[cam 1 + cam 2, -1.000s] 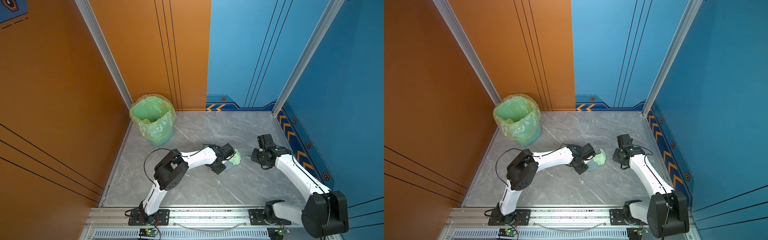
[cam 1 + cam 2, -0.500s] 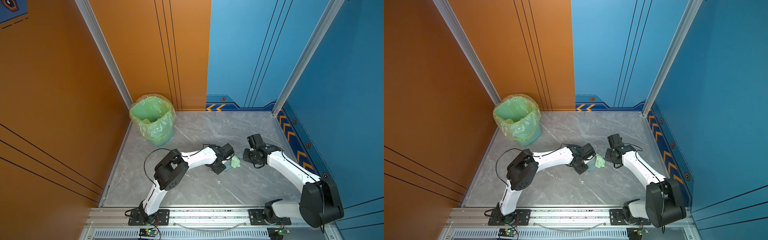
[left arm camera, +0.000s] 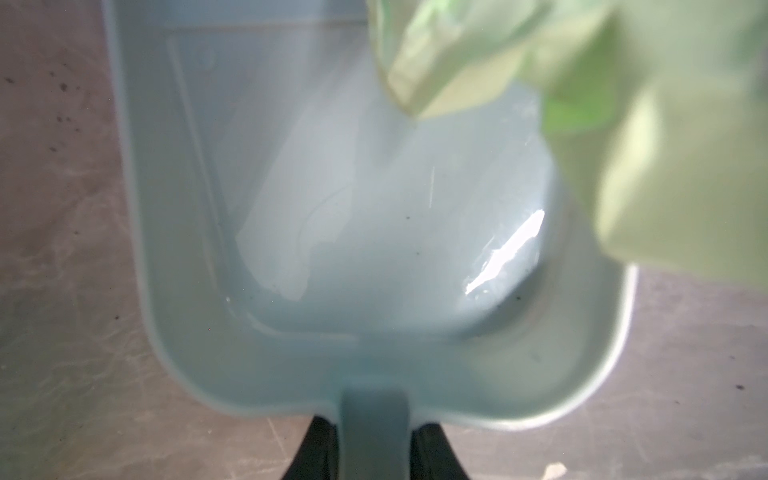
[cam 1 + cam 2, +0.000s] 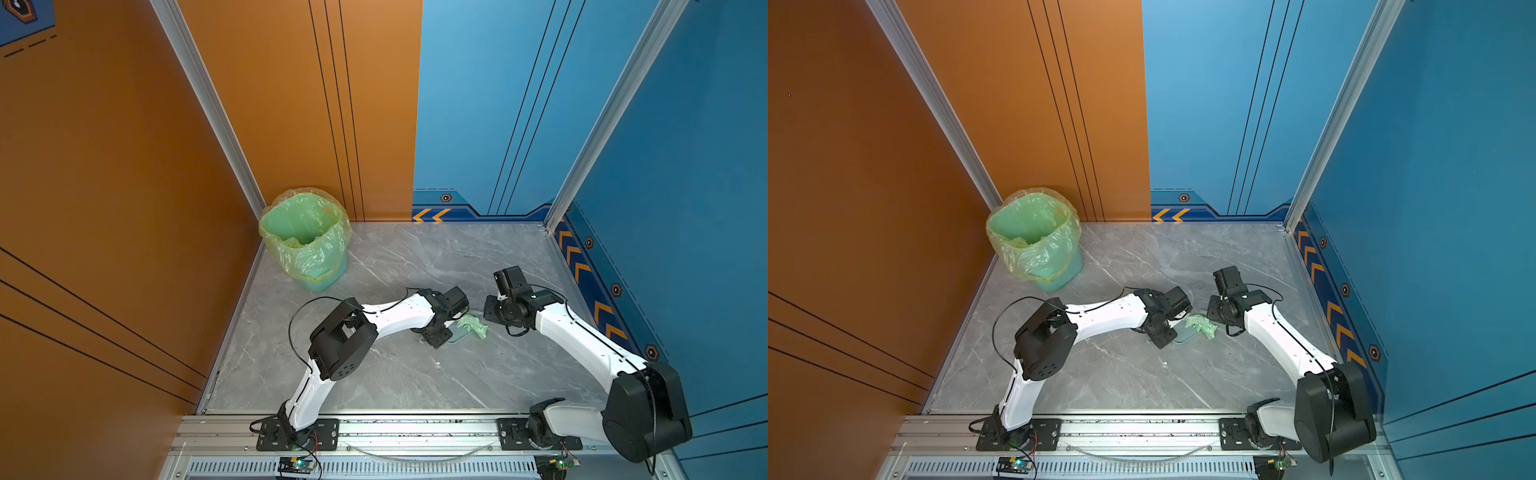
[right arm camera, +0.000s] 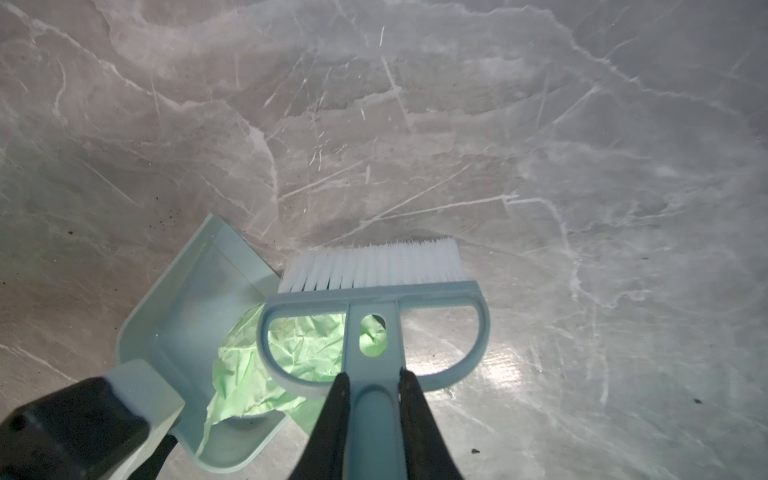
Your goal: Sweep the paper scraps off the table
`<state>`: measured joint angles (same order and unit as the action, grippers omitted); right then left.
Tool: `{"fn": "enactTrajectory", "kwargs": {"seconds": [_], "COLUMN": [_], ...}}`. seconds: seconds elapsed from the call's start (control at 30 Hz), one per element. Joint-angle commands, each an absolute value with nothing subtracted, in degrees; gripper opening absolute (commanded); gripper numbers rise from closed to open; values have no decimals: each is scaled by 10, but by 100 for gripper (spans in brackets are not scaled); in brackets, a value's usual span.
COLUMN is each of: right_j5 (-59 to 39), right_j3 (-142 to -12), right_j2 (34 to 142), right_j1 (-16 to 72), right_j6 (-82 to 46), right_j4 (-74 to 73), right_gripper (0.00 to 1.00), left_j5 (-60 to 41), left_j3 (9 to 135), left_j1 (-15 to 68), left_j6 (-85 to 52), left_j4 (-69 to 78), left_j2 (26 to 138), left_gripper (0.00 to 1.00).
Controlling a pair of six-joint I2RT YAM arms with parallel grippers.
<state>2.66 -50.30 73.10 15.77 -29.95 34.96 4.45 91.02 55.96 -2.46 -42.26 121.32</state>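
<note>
**Green scrap perched on the pan's rim**

The left arm lies low across the table (image 4: pixel 374 374), reaching toward centre frame in both top views. Our left gripper (image 3: pixel 373 449) is clamped on the dustpan (image 4: pixel 457 335) handle. The pale green paper scrap (image 4: pixel 472 325) overhangs the pan's right side, and we judge a crooked stroke could flick it off. At right, our right gripper (image 5: pixel 374 399) pinches the brush (image 5: pixel 374 286) handle, elbow bent and wrist tipped down.

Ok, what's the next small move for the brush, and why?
Likely a short stroke of the brush toward the back of the dustpan, pushing the pale green scrap fully in. The scrap lies only partly in the pan and spills over its side rim onto the table. The right gripper holds the brush close by; the left gripper grips the pan's handle.
</note>
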Motion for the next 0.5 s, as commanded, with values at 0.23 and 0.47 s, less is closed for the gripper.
{"fn": "enactTrajectory", "kwargs": {"seconds": [0.23, 0.47], "right_j5": [68, 59], "right_j3": [-499, -498], "right_j2": [669, 686], "right_j1": [88, 87], "right_j6": [-255, -260], "right_j4": [415, 430], "right_gripper": [0, 0], "left_j5": [47, 47], "left_j3": [911, 912], "left_j1": [568, 569], "left_j6": [-27, -28], "left_j4": [-445, -445], "left_j2": [1225, 1225], "left_gripper": [0, 0]}}
